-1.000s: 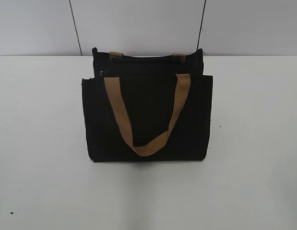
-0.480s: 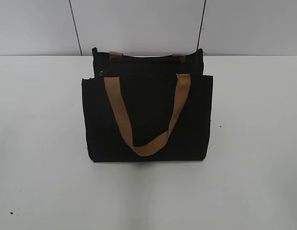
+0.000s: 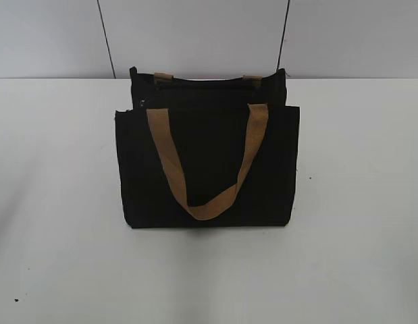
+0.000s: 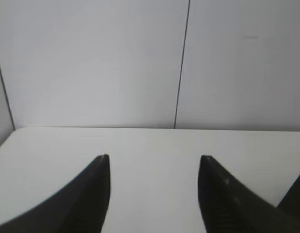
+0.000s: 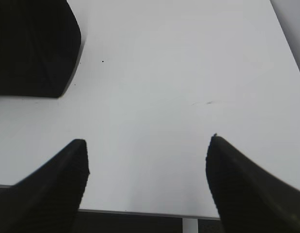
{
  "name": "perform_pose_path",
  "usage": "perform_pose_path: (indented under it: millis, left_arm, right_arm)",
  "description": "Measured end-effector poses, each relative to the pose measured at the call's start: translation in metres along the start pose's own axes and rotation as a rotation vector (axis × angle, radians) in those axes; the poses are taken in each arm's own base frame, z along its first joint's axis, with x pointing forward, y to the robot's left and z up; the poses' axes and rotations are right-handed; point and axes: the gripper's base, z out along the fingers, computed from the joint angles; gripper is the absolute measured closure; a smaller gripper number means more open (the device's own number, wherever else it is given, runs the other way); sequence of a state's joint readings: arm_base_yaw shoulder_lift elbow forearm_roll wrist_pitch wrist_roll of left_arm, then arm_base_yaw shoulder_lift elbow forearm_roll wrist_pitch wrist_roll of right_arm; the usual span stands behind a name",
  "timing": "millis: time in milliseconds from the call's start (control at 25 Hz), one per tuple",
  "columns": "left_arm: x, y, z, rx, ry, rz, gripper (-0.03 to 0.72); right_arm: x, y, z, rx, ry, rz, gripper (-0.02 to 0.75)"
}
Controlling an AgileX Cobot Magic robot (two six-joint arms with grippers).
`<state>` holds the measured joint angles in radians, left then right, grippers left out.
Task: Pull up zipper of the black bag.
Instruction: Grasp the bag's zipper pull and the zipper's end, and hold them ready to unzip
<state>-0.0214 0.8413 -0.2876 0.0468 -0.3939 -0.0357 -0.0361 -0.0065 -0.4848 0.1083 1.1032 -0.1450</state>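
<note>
left gripper point(image 4: 153, 160): two dark tapered fingers point(image 4: 94, 194) low in the left wrist view, jaws spread wide with nothing between them, only bare white desk point(image 4: 150, 143) under the gap; pale grey wall panels with a thin dark seam point(image 4: 181, 68) behind. not seen in the exterior view.
desk: plain white flat surface point(image 3: 53, 202), a small dark speck near the lower left edge point(image 3: 16, 300).
black bag: rectangular black fabric tote point(image 3: 209, 182) lying mid-desk in the exterior view, bottom edge toward the camera, top edge toward the wall; front pocket panel covers most of the face.
handles: tan-brown webbing strap point(image 3: 207, 202) drooping in a u over the front panel; two short tan strap tabs show at the far top edge, one left point(image 3: 163, 76), one right point(image 3: 252, 79).
zipper: black zip line runs along the bag's far top edge; a tiny pale glint at the top left corner point(image 3: 142, 103) could be the small silver metal pull tab, too small to be sure.
right gripper point(image 5: 147, 145): two dark fingers point(image 5: 57, 184) at the bottom of the right wrist view, jaws wide apart and holding nothing, above bare desk near its front edge; a rounded black corner of the bag point(image 5: 36, 48) sits at upper left, well apart from the fingers. not seen in the exterior view.
</note>
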Motion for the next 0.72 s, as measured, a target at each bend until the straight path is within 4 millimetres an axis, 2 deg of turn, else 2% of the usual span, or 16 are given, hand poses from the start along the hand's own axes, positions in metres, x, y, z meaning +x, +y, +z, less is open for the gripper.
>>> perform_pose_path:
  millis: [120, 280, 520, 720]
  left_arm:
    - [0.020, -0.008, 0.027, 0.087, 0.051, -0.016, 0.265]
    - [0.047, -0.025, 0.052, 0.285, 0.074, -0.034, 0.301]
    - [0.093, -0.042, 0.072, 0.491, 0.178, -0.072, 0.312]
    - [0.118, -0.058, 0.097, 0.729, 0.247, 0.020, 0.337]
  right_arm:
    - [0.000, 0.000, 0.000, 0.000, 0.000, 0.000, 0.160]
    - [0.000, 0.000, 0.000, 0.000, 0.000, 0.000, 0.160]
    - [0.000, 0.000, 0.000, 0.000, 0.000, 0.000, 0.160]
    - [0.000, 0.000, 0.000, 0.000, 0.000, 0.000, 0.160]
